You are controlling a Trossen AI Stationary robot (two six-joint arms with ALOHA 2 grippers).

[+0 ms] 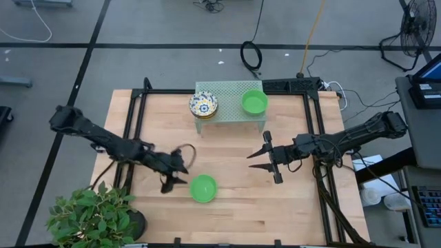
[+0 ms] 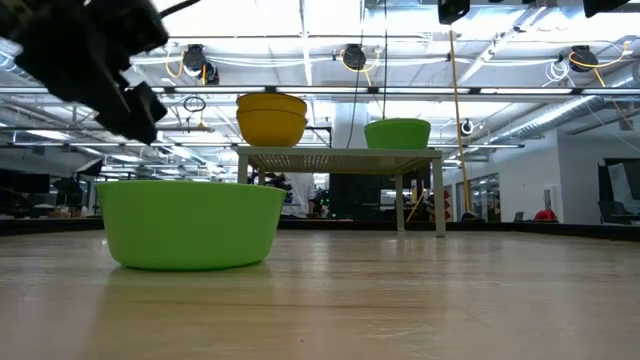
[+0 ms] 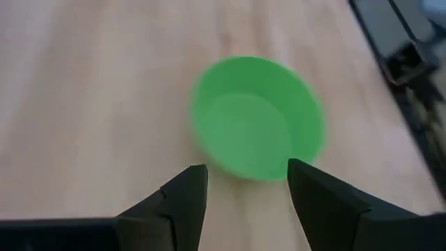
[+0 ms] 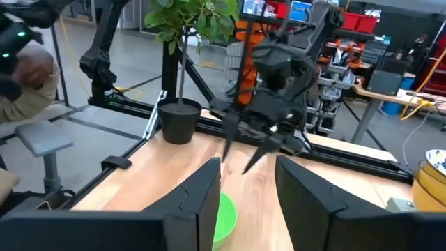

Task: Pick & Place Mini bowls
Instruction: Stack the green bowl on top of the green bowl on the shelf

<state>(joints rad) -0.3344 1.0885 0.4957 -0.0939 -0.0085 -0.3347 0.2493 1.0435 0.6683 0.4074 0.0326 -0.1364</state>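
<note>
A: The green bowl is sitting alone on the table, well on the near side of the mesh rack and toward the plant. Which step are we watching?

B: It looks like a pick or a release at that bowl; I cannot tell which. The left gripper is hovering just beside the bowl, on the side away from the right arm, with its jaws about half open and holding nothing.

A: And the other bowls?

B: A stack of patterned bowls and a second green bowl are resting on top of the rack, side by side.

A: Is the right arm helping?

B: The right gripper is waiting in front of the rack, apart from every bowl, its jaws partly open and empty.

A: What is the next move calling for?

B: If it is a pick, I judge the left gripper is needing to come forward and down so one finger goes inside the rim and one outside, then close. The wall looks thin and slick, so a shallow bite could let it slip or skid.
</note>
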